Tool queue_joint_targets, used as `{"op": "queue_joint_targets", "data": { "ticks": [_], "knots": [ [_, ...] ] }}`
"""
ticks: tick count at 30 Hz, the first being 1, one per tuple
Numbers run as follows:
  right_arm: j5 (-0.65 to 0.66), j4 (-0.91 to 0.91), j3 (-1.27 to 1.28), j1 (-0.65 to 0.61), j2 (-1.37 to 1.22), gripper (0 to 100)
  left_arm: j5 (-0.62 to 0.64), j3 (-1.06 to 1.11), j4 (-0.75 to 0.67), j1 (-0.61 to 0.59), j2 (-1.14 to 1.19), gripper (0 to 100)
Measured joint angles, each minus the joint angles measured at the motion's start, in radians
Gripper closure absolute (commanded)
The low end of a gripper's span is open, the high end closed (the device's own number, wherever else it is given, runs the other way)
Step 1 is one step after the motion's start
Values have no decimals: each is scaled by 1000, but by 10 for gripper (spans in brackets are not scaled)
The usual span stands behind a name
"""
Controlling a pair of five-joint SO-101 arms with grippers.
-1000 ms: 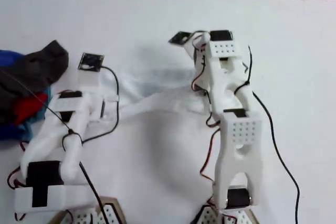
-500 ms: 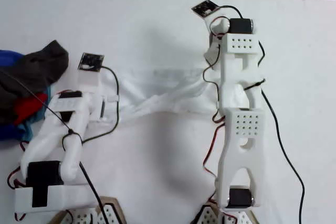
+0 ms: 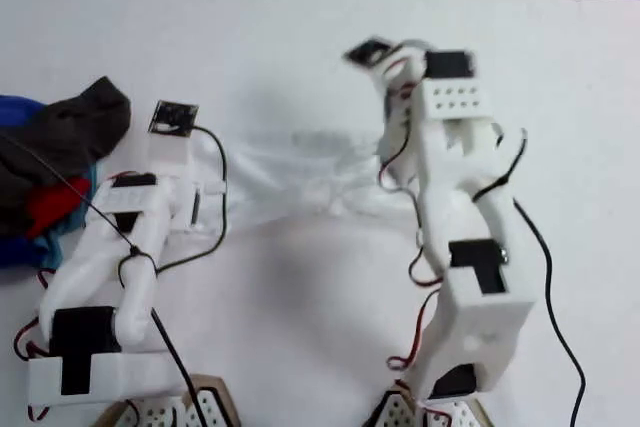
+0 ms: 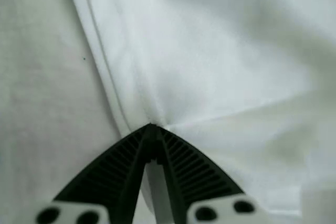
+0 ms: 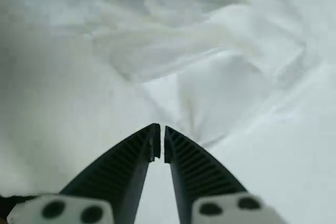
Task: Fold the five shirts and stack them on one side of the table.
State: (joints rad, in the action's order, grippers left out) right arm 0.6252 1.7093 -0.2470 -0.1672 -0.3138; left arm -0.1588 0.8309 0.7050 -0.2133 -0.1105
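Near the middle of the table [image 3: 300,27], found the white shirt [image 3: 300,172] bunched into a slack, rumpled band, strung from nine o'clock across to three o'clock. Nowhere near flat, nowhere near folded. At the nine o'clock end, caught the left gripper [image 4: 152,136] with its fingers clamped tight on the hemmed edge, with cloth puckered right at the tips. At the three o'clock end, found the right gripper [image 5: 159,141] with its fingers pressed all but together above the table, just short of the same shirt. No pinch on the cloth there, with the fabric lying loose beyond the tips. Further out at nine o'clock, right on the table's edge, spotted the heap of other shirts [image 3: 60,157]: dark grey on top, red and blue beneath, all crumpled, well apart from the white one. Judged the task barely begun, with spreading as the step in hand. Plenty to go wrong from there. White on white, so easy to misjudge an edge. Thin pinch on the right, so liable to slip under any hard pull. Too much slack in the middle, so likely to twist into a rope instead of opening out. And a black cable [image 3: 224,192] looped beside the left arm, ready to snag the cloth.
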Motion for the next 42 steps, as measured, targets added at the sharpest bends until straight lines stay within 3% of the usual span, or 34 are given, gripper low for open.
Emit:
{"op": "queue_joint_targets", "data": {
  "ticks": [8, 17, 24, 30, 36, 42],
  "knots": [
    [-3, -318, 354, -100, 49, 978, 0, 0, 0, 0, 0, 974],
    [-160, -647, 367, -114, 51, 978, 0, 0, 0, 0, 0, 974],
    [-186, -806, 365, -124, 2, 978, 0, 0, 0, 0, 0, 974],
    [-186, -792, 282, -140, -61, 978, 0, 0, 0, 0, 0, 974],
    [-186, -526, 163, -123, 35, 978, 0, 0, 0, 0, 0, 974],
    [-186, -296, 149, 12, 149, 978, 0, 0, 0, 0, 0, 974]
  ]
}}
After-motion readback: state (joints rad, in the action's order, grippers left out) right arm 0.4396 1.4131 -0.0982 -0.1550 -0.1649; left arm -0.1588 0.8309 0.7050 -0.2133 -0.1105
